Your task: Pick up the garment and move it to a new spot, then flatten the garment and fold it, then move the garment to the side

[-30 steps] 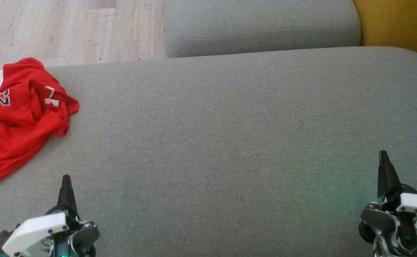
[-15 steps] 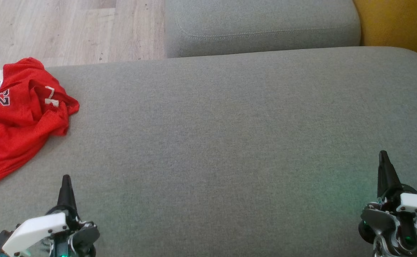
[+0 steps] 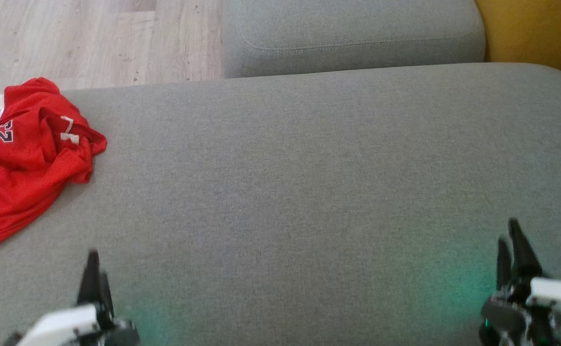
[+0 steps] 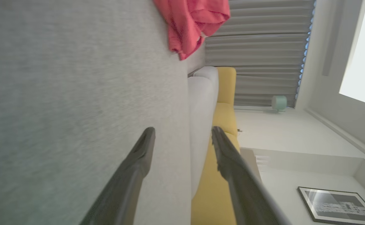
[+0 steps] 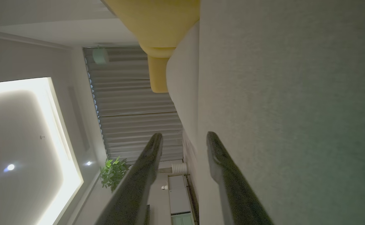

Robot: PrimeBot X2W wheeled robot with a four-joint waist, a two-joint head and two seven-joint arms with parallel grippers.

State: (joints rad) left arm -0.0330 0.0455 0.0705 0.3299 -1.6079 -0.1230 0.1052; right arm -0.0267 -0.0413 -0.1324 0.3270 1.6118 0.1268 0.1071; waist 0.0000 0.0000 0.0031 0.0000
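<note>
The garment point(image 3: 20, 158) is a red mesh jersey with white lettering, crumpled at the far left edge of the grey cushion point(image 3: 309, 168); part of it hangs off the left edge. In the left wrist view the garment point(image 4: 191, 22) lies far ahead of the fingers. My left gripper point(image 3: 95, 262) hovers at the lower left, well short of the garment, and is open with nothing between its fingers point(image 4: 141, 150). My right gripper point(image 3: 508, 233) is at the lower right, far from the garment, and is also open and empty, fingers point(image 5: 216, 156) apart.
A second grey cushion point(image 3: 352, 33) lies behind the big one. A yellow seat point(image 3: 535, 29) stands at the back right. Wooden floor point(image 3: 68, 38) shows at the upper left, beyond the cushion's edge.
Both grippers were shut and now stand open. Both have slid down toward the bottom edge of the head view. The garment has not moved.
</note>
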